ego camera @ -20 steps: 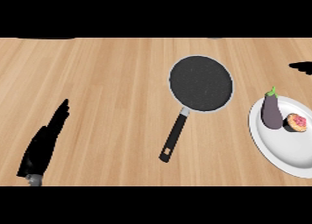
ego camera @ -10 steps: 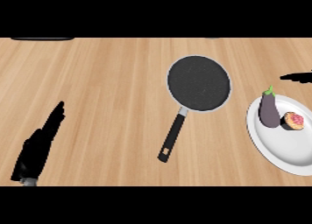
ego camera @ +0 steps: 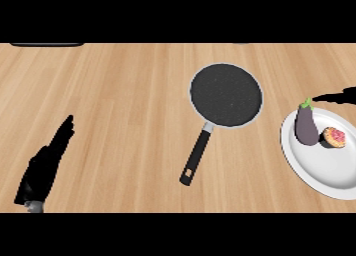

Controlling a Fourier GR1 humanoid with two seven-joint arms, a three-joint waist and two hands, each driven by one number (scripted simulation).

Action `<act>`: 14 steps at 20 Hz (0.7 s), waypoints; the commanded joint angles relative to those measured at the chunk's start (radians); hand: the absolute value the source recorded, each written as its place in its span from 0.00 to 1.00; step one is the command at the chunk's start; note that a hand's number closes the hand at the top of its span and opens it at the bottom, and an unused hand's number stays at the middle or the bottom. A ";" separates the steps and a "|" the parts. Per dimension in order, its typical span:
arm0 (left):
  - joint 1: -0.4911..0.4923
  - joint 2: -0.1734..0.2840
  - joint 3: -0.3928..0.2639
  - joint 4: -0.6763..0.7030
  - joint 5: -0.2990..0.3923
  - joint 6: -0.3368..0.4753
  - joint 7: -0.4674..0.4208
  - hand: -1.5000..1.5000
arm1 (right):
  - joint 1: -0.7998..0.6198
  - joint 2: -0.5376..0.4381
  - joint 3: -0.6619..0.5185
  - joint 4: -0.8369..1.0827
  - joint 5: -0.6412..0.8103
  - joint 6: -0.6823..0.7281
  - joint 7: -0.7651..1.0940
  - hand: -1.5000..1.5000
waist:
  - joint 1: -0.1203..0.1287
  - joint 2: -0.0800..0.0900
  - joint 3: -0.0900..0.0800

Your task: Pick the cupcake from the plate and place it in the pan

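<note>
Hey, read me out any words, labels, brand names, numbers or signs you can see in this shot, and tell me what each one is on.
There is no readable text here.
Pan: plain dark surface, no brand or mark.
Plate: plain white, no print.
Cupcake and eggplant: no labels.
Wooden counter: only grain, no writing or signs.

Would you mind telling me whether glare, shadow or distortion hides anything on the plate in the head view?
Head view: no glare on the plate, which looks stretched into an oval by the steep angle; the eggplant and cupcake read clearly, casting only faint shadows; the right hand is a flat black shape at the edge, its detail unreadable.
</note>
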 commanded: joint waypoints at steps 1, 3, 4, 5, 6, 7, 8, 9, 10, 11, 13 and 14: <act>0.023 -0.002 0.038 -0.009 0.001 -0.031 -0.008 0.50 | 0.040 0.013 -0.041 -0.075 0.029 0.053 0.044 0.00 | -0.003 -0.002 0.000; 0.008 -0.054 -0.010 -0.026 -0.059 0.012 0.030 0.50 | 0.053 0.024 -0.028 -0.022 0.087 -0.004 -0.010 0.00 | 0.000 0.000 0.000; 0.040 -0.010 0.042 -0.010 0.001 -0.057 -0.032 0.50 | -0.013 0.047 -0.035 0.066 0.112 -0.005 -0.015 0.00 | 0.009 0.002 0.000; 0.005 -0.047 0.018 -0.025 -0.038 -0.013 0.040 0.50 | 0.043 0.049 -0.056 -0.052 0.083 0.049 0.075 0.00 | -0.003 -0.001 0.000; -0.041 -0.040 0.038 0.014 -0.024 -0.037 0.041 0.50 | 0.037 0.012 -0.018 0.052 0.142 -0.012 -0.082 0.00 | 0.003 0.003 0.001; 0.076 -0.024 0.029 -0.112 -0.021 -0.041 0.036 0.50 | 0.046 0.065 -0.055 -0.019 0.105 0.041 0.040 0.00 | 0.003 -0.001 0.000; 0.006 -0.042 0.037 0.010 -0.062 -0.032 -0.001 0.50 | 0.042 0.049 -0.049 -0.011 0.138 0.037 0.006 0.00 | 0.000 0.000 0.000; -0.012 -0.029 0.048 -0.073 -0.029 -0.043 0.091 0.50 | 0.093 0.075 -0.040 0.040 0.153 -0.066 -0.028 0.00 | 0.003 0.001 0.001; -0.028 -0.065 0.030 -0.012 -0.069 -0.028 0.053 0.50 | 0.042 0.053 -0.038 0.051 0.191 -0.023 -0.057 0.00 | 0.003 0.002 0.000; 0.008 -0.070 0.029 0.000 -0.073 -0.035 0.003 0.50 | 0.037 0.085 -0.048 0.061 0.192 -0.007 -0.022 0.00 | 0.004 0.002 0.000; -0.021 -0.072 0.035 -0.066 -0.080 -0.033 0.086 0.50 | 0.085 0.053 -0.057 0.040 0.206 -0.028 -0.078 0.00 | 0.002 0.001 0.001; 0.060 -0.029 0.066 -0.108 -0.037 -0.077 0.049 0.50 | 0.098 0.097 -0.043 0.088 0.229 -0.107 -0.070 0.00 | 0.010 0.002 0.001</act>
